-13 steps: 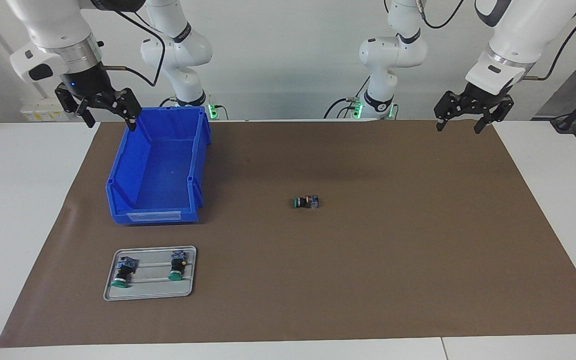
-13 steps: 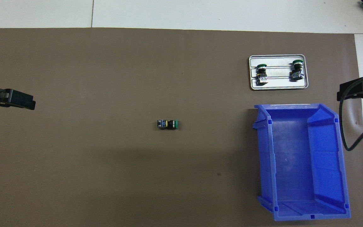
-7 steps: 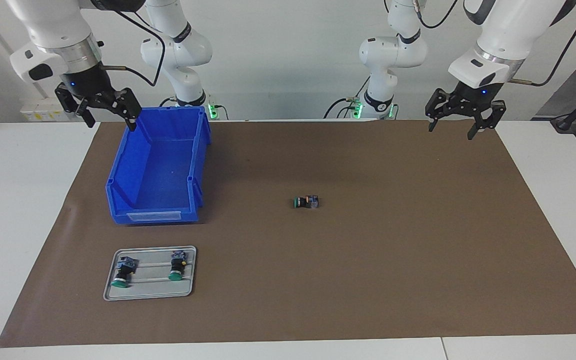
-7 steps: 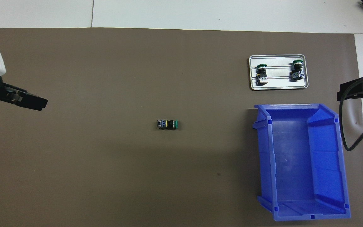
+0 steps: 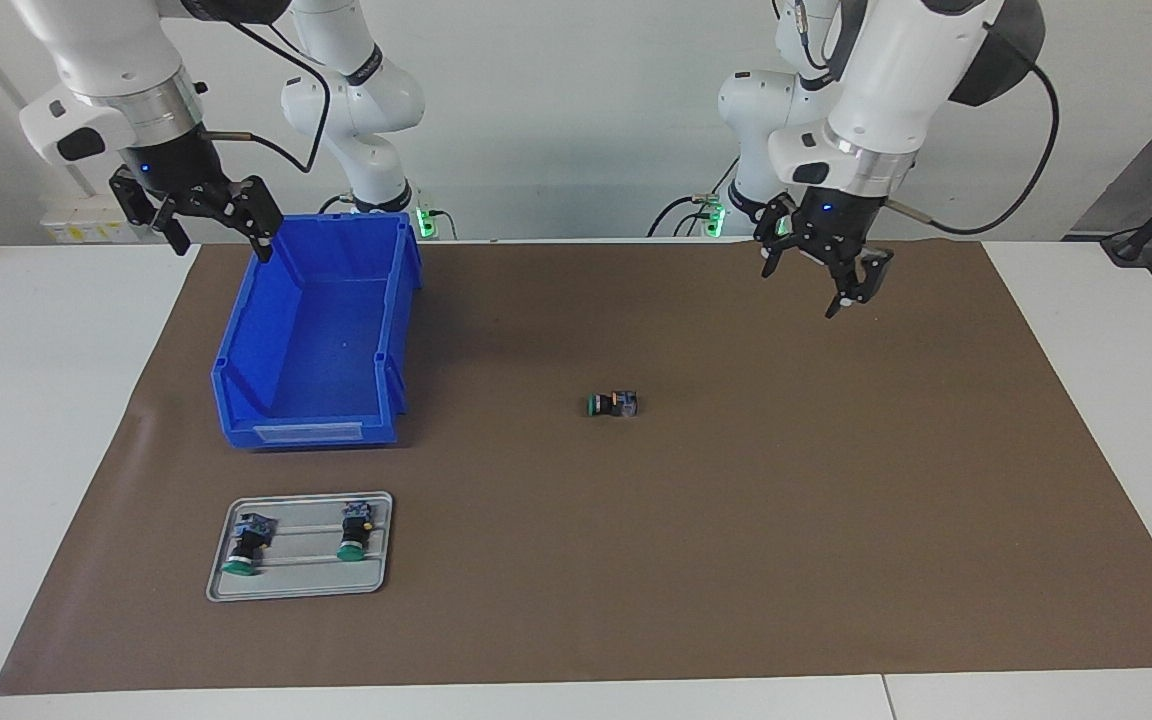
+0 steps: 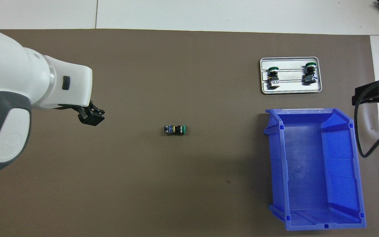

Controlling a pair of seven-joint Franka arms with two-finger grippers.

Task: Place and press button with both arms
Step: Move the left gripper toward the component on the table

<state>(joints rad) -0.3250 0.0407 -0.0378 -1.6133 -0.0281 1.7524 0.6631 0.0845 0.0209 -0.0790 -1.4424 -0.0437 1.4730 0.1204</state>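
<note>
Button (image 5: 612, 404) (round green cap, cylindrical body)

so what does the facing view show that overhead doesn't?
Facing only: both arm bases, the whole right gripper open above the bin's rim, and the left gripper open, clear of the mat.
Overhead only: the bin's whole floor, and the left arm's wrist from above.
Both: the loose button mid-mat, untouched, and two buttons on the tray.

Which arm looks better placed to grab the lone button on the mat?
Probably the left: its open claw hangs over the mat, closer to the button. The right claw waits, open, by the bin.
</note>
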